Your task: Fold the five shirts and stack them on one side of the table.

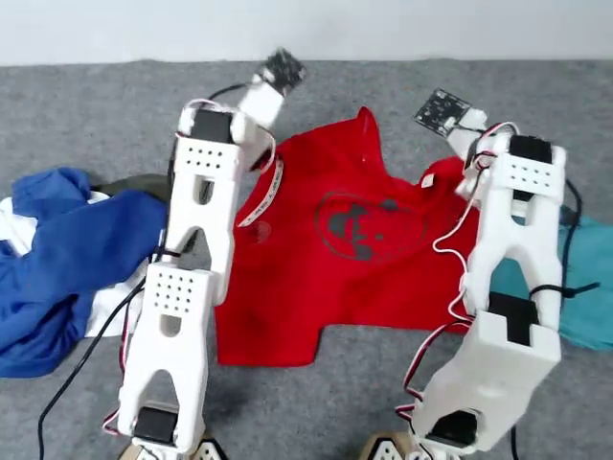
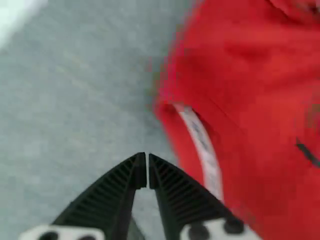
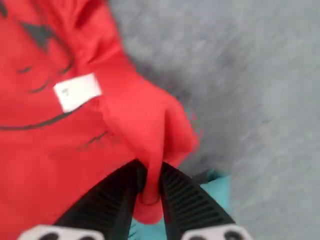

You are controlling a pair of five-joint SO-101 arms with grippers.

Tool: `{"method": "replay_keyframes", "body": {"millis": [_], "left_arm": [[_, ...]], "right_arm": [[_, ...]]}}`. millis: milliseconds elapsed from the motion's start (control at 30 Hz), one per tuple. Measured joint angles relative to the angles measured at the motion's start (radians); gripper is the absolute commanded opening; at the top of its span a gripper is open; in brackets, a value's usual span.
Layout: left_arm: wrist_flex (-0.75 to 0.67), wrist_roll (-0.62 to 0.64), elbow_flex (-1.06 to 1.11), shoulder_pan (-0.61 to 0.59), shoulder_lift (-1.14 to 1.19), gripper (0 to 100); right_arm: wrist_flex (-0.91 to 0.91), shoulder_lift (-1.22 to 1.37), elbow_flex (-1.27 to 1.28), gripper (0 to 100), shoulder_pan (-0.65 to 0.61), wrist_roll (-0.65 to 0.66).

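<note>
left tool (image 2: 147,172) pressed together, empty | right tool (image 3: 149,182) pinching bunched fold of soft red printed shirt (image 1: 354,230) | fuzzy grey desk (image 1: 383,383)

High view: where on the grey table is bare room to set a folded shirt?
Bare grey felt table runs along the far edge beyond the red T-shirt, and on the near side below its hem. Crowded: blue shirt pile left, teal shirt right.
</note>
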Motion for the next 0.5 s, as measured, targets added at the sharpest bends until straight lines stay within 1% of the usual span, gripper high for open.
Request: {"method": "replay_keyframes", "body": {"millis": [33,100,167,200,267,333,500], "left_arm": [[0.043,0.005,0.0,0.008,0.003,9],[0.084,0.037,-0.002,0.012,0.005,11],[0.091,0.08,-0.002,0.002,0.005,14],[0.091,0.091,-0.002,-0.008,0.002,14],[0.091,0.1,0.026,-0.017,-0.021,14],[0.091,0.106,0.081,-0.015,-0.072,14],[0.092,0.106,0.319,-0.025,-0.273,14]], "right_arm": [[0.031,0.0,0.0,7.6,0.002,-0.023],[0.097,0.0,0.0,16.1,0.005,-0.064],[0.18,0.0,-0.011,22.7,0.012,-0.115],[0.222,0.0,-0.025,24.2,0.018,-0.15],[0.304,0.0,-0.077,24.6,0.038,-0.227],[0.381,0.0,-0.143,24.6,0.058,-0.272],[0.578,-0.002,-0.307,24.6,0.087,-0.296]]}}
